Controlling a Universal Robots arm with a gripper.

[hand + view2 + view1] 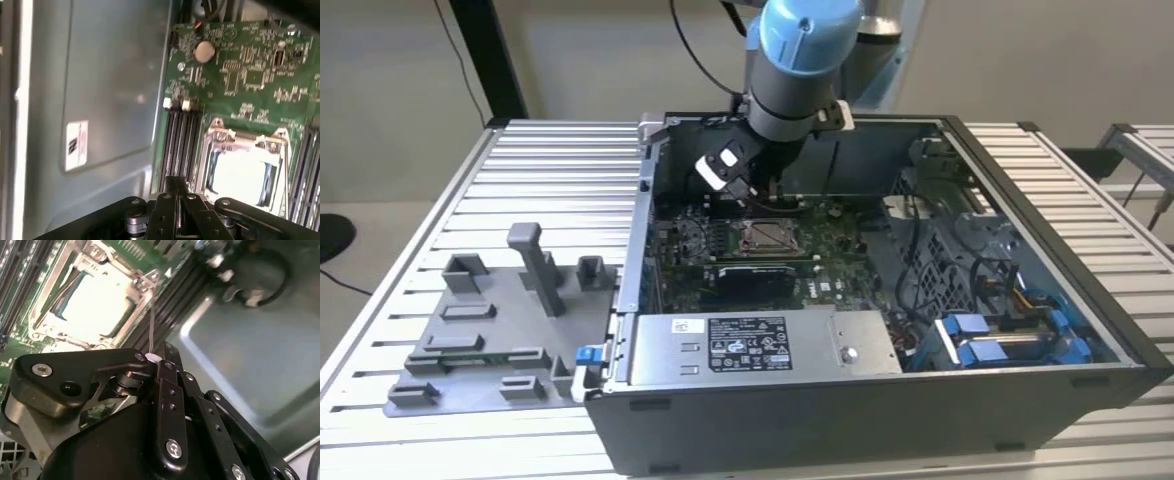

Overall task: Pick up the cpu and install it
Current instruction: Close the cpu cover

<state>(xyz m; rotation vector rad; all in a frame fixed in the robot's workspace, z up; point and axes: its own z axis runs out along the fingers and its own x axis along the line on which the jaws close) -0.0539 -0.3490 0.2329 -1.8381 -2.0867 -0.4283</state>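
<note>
The cpu [92,307] lies flat inside the metal frame of the socket [220,136] on the motherboard [250,75], and it reads as a bright silvery square in both wrist views. All of this is inside the open computer case [1067,260], which stands on the tabletop [547,170], with the socket toward the tabletop's far edge in the exterior view. The pincer [167,347] hangs just beside the socket, over the dark memory slots [180,135]. Its fingers are pressed together with nothing between them, and they are clear of the chip. The chip looks light, thin and stiff, with a smooth metal top that would give a poor hold to anything pressing on it flat. Its underside (hidden here) is probably the delicate part, so dragging or tilting it would be the risk. The sensible hold is across two opposite edges, kept level, with a gentle squeeze. The grey tray [467,340] sits near the tabletop's edge on the exterior view's left, well apart from the socket.
</note>
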